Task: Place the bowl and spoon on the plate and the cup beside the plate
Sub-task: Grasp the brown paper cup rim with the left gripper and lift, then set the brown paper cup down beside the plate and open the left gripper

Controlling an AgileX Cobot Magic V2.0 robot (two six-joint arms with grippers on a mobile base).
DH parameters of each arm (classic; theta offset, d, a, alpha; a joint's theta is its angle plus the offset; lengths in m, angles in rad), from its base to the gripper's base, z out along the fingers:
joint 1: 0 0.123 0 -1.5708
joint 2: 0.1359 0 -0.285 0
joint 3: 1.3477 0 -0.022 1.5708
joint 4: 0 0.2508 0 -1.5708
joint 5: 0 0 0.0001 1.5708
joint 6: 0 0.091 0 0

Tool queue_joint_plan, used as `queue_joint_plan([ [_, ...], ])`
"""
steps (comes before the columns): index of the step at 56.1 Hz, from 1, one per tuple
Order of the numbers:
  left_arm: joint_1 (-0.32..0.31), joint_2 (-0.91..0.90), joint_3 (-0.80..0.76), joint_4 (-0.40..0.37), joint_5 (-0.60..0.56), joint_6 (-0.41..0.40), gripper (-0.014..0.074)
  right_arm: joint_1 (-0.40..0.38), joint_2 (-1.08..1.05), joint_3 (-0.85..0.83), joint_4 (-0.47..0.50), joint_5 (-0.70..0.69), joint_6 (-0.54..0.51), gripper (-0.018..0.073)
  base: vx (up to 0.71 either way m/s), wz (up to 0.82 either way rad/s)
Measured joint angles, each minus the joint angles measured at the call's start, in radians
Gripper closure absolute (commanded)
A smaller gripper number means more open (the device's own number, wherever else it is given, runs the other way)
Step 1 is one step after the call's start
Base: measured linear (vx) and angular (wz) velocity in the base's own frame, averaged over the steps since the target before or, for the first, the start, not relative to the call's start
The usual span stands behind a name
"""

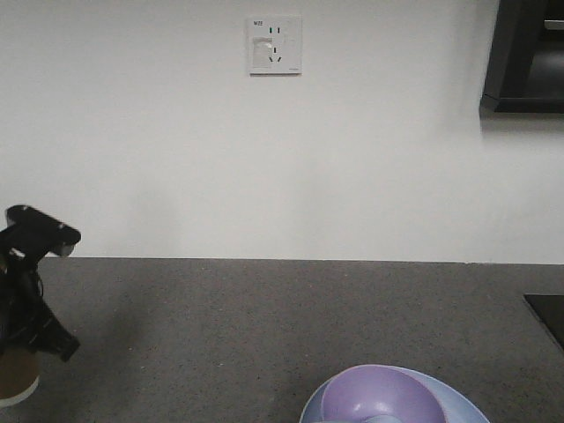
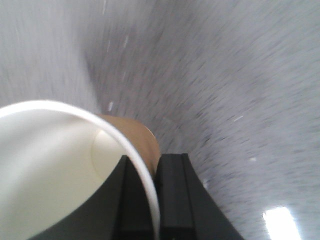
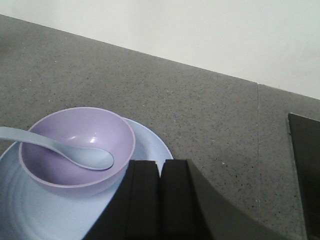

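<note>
I am seeing the bowl [image 3: 77, 145] sitting on the plate [image 3: 150, 150], slightly toward the plate's far side, with the spoon [image 3: 75, 152] lying inside it — scoop down in the bowl, handle leaning over the rim toward the left edge of the right wrist view. The plate is resting on the grey speckled surface [image 3: 200, 100], near its front edge in the front view. The right claw [image 3: 161, 200] is held still well above the table, back from the plate, its two dark fingers pressed together with nothing between them. The cup [image 2: 60, 170] is well apart to the left, off the plate. The left claw [image 2: 156, 200] is pinching the cup's white rim, one finger inside the wall and one outside — the left wrist view is motion-blurred.
</note>
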Motion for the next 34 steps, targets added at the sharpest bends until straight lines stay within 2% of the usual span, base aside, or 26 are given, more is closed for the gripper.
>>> queue_joint_plan([
  [12, -0.192, -0.021, -0.176, -0.112, 0.014, 0.089, 0.0600, 0.000, 0.000, 0.000, 0.000, 0.000, 0.000, 0.0568, 0.00, 0.00],
  [21, -0.326, 0.048, -0.282, -0.144, 0.014, 0.096, 0.0599, 0.000, 0.000, 0.000, 0.000, 0.002, 0.000, 0.0568, 0.00, 0.00],
  [34, -0.420, 0.186, -0.334, -0.156, 0.013, 0.096, 0.0599, 0.000, 0.000, 0.000, 0.000, 0.007, 0.000, 0.0568, 0.00, 0.00],
])
